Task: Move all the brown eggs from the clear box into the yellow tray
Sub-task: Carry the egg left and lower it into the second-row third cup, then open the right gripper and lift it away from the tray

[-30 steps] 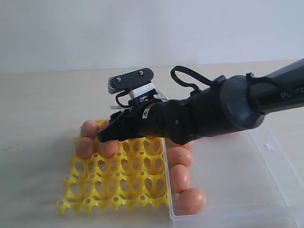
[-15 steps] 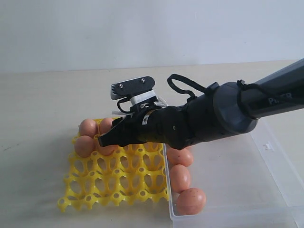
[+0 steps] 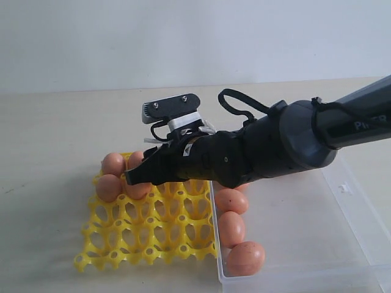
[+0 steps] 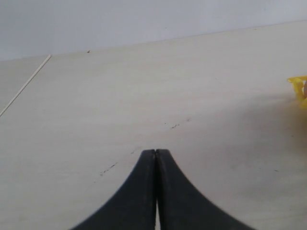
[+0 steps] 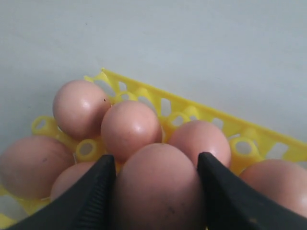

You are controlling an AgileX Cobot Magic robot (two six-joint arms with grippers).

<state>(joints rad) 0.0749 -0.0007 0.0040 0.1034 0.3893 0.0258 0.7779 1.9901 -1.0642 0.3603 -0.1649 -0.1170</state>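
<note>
"where is the right gripper (image 3: 135, 176)?"

"over the far left corner of the yellow tray (image 3: 153, 241). its black arm (image 3: 269, 149) comes across from the side where the clear box (image 3: 360, 213) is."

"are its jaws open?"

"they are about half open, but there is one brown egg (image 5: 156, 196) right between the two black fingers (image 5: 91, 196). both fingers press on its sides, so it is gripping that egg."

"is that egg down in a cup?"

"i can't tell. the arm hides it from the side, and up close the egg fills the gap."

"are there more in the tray?"

"yes. other brown eggs (image 3: 113, 163) sit in cups at that same far left corner, packed close and touching. the cups by the tray's near edge have nothing in them."

"and the box?"

"it lies on the table (image 3: 61, 122) just beside the tray's right edge. at least four eggs (image 3: 231, 227) lie in a row along the box wall next to the tray. the last one is at the box's near left corner."

"what about the left gripper (image 4: 156, 155)?"

"its jaws are closed tight with nothing between them. it hangs over the bare table, and only a tiny bit of the yellow tray shows at the side."
</note>
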